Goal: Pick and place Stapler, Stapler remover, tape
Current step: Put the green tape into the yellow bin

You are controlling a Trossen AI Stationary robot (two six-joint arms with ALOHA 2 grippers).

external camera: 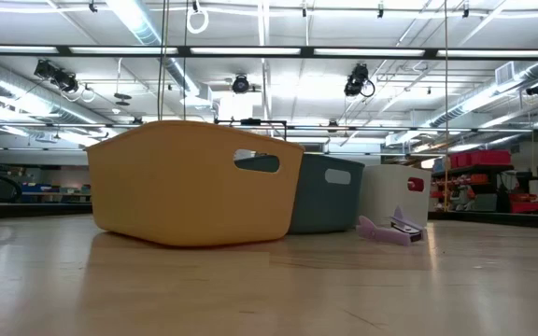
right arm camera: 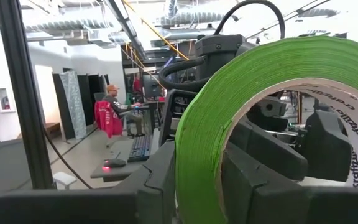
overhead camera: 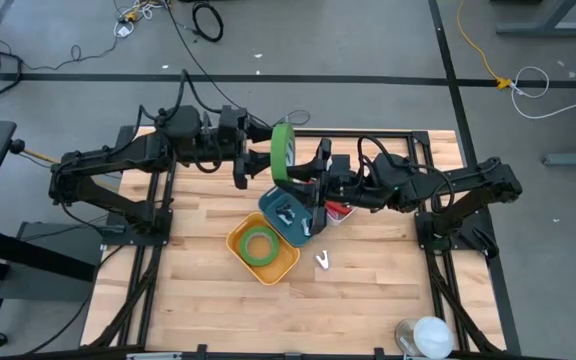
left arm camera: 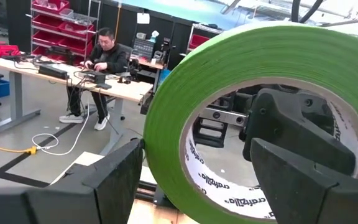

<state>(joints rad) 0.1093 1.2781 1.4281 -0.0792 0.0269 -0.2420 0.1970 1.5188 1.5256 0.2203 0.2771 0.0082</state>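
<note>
— Where is the tape? 
— A green tape roll (overhead camera: 283,150) is gripped by both the left tool (overhead camera: 251,160) and right tool (overhead camera: 314,172), above the desk (overhead camera: 368,300). 
— The bins? 
— Yellow bin (overhead camera: 281,265) holds another green roll (overhead camera: 260,244); teal bin (overhead camera: 271,204) holds a small item I can't identify.

Bright, even light falls from long ceiling strip lights (external camera: 138,19), which glare nearly white in the low view. The wooden tabletop (overhead camera: 208,300) is evenly lit with only soft, faint shadows. In both wrist views the green tape roll (left arm camera: 241,118) sits very close and slightly blurred, and straight lines bend near the edges.
</note>
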